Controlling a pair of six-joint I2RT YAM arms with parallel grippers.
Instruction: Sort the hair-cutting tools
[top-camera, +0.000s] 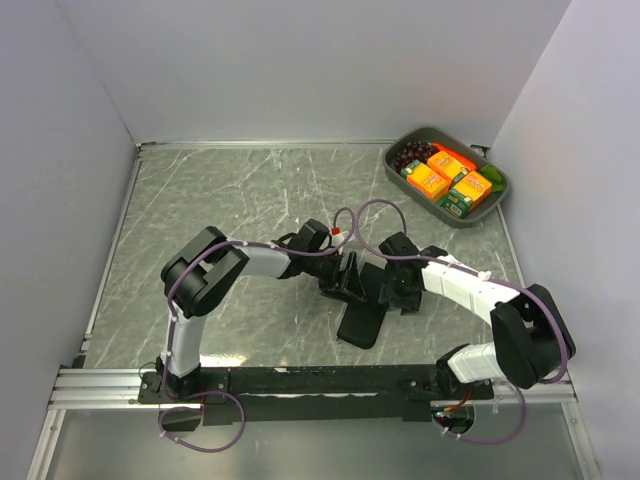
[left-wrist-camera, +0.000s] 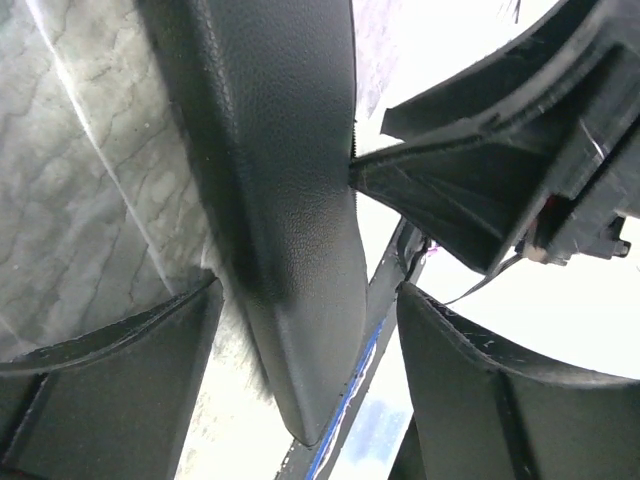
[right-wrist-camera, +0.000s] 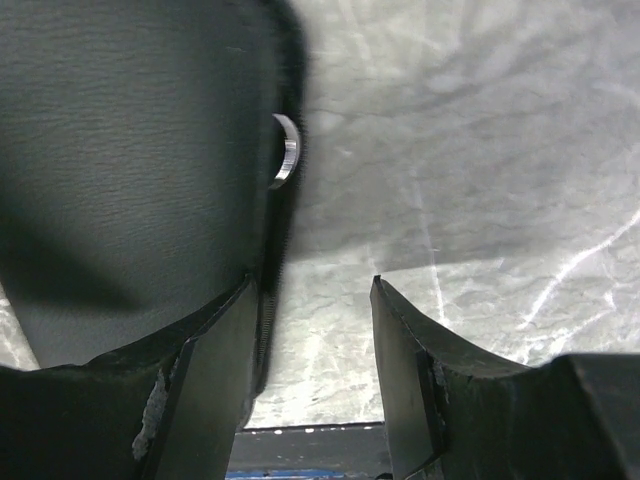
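1. You see a single silver ring handle (right-wrist-camera: 285, 150) of scissors: a thin, curved, bright metal arc.
2. It protrudes at the zipped edge of the black case (right-wrist-camera: 130, 150); the case hides everything else.

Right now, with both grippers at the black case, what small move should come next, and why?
Probably the right gripper should nudge toward the silver ring peeking from the black zip case: its jaws stand open with only table between them.
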